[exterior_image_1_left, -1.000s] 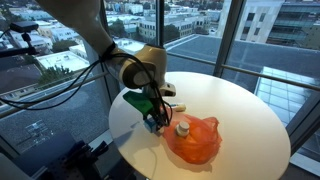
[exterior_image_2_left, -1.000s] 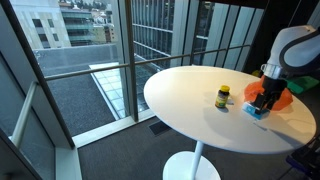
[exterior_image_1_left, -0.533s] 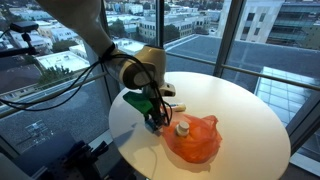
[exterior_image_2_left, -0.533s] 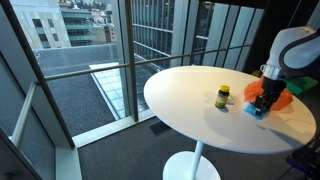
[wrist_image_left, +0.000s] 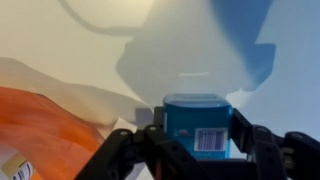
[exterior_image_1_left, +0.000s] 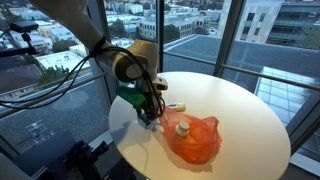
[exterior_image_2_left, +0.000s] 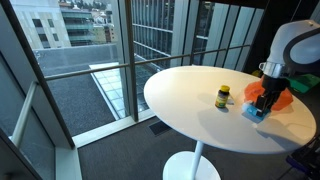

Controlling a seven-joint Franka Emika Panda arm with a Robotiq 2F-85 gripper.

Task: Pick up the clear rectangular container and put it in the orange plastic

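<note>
Gripper (wrist_image_left: 197,142) pinching clear rectangular container (wrist_image_left: 197,122); blue inside, barcode label toward wrist camera. Fingers (wrist_image_left: 247,140) pressed on both its sides. Container low at round white table (exterior_image_1_left: 235,100); lifted or resting, cannot tell. Orange plastic bag (exterior_image_1_left: 196,141) just beside, to right in exterior view. Small yellow-labelled bottle (exterior_image_2_left: 222,97) upright near bag.

High-rise office, glass walls (exterior_image_2_left: 130,50), city view

A round white pedestal table (exterior_image_2_left: 190,100) stands on grey carpet (exterior_image_2_left: 110,160) beside floor-to-ceiling windows (exterior_image_2_left: 150,30); daylight pours in, with city buildings (exterior_image_1_left: 190,20) visible outside.
</note>
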